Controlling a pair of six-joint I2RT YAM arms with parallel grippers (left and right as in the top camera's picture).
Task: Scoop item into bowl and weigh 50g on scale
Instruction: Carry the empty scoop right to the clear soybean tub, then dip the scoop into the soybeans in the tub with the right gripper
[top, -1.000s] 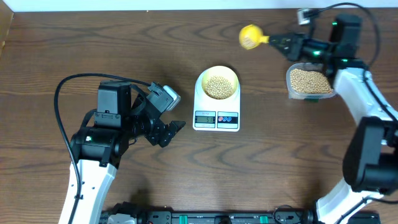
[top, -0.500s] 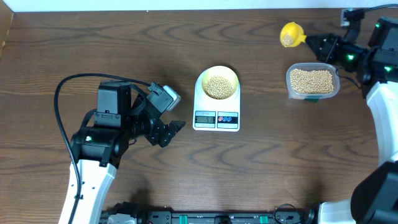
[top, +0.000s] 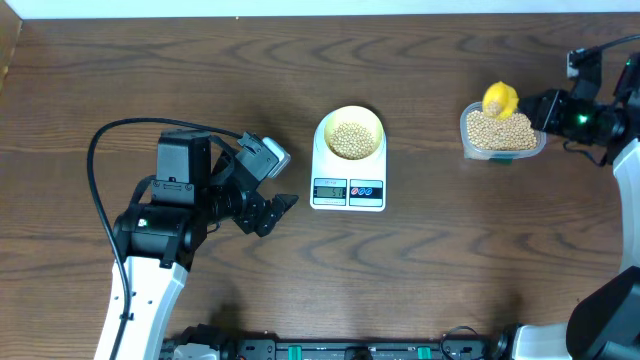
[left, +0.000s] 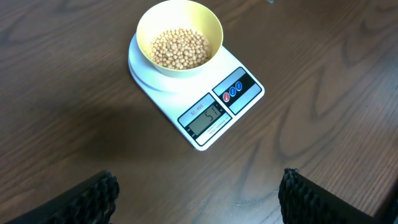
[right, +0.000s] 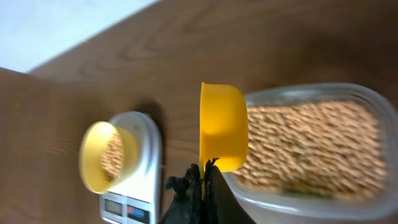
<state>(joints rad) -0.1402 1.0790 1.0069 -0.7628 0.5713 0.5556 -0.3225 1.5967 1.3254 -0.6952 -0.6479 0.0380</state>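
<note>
Right gripper (top: 533, 108) beside seemingly round beans (top: 506, 133)

White arms (top: 140, 295), black wrists (top: 185, 170), looping cable (top: 93, 150)

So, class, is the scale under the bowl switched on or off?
On. The display on the scale shows dark digits in the left wrist view, with the bowl of beans sitting on top.

Robot lab: left arm (top: 160, 225), right arm (top: 610, 300), wood table (top: 90, 60).
</note>
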